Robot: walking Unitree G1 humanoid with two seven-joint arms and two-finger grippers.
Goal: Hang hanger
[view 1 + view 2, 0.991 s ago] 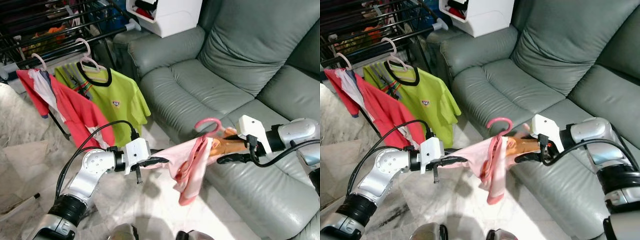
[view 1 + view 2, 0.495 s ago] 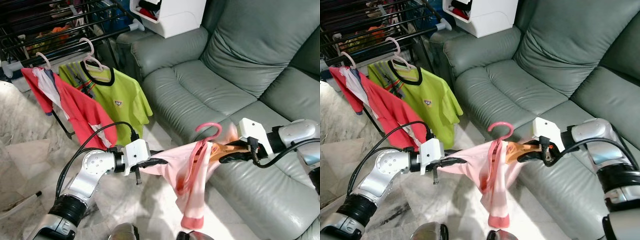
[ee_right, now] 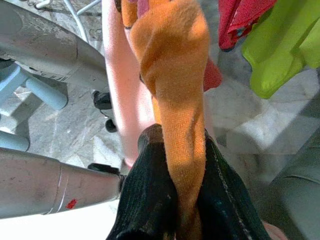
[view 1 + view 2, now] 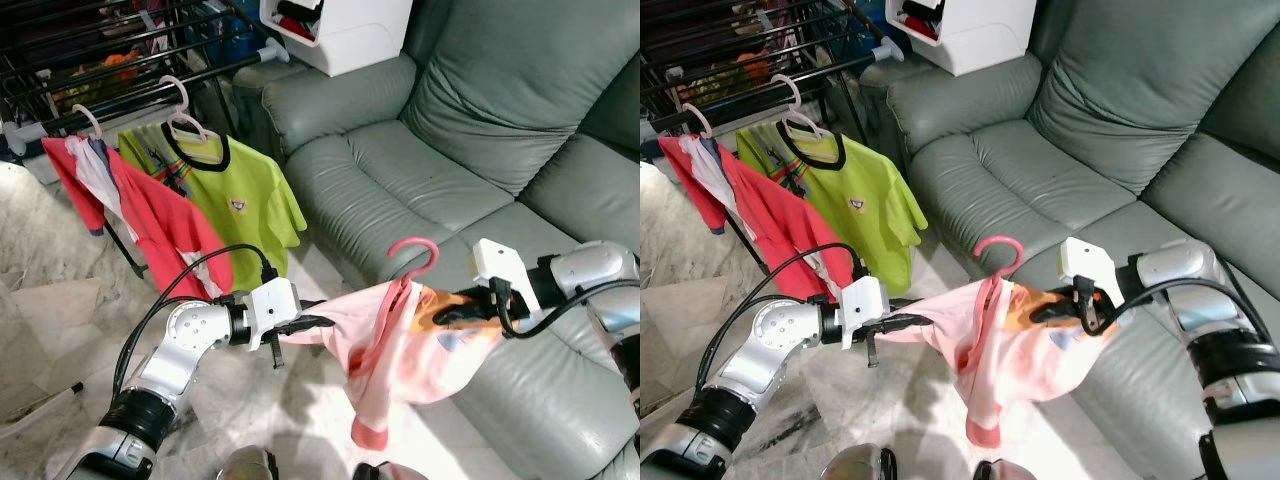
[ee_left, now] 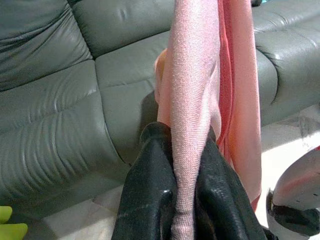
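Pink shirt (image 4: 400, 345) on hanger (image 4: 413, 258) stretched between left gripper (image 4: 318, 322) and right gripper (image 4: 447, 314), jaws clamped on opposite sides, keeping hook up for rack (image 4: 120, 75).

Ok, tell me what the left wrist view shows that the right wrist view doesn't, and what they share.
Left wrist: the left gripper pinching a pink fold of the garment, with the grey sofa behind it.

Right wrist: the right gripper pinching an orange fold, with the lime shirt, the red shirt and the marble floor beyond.

Both: black fingers closed on the same pink garment.
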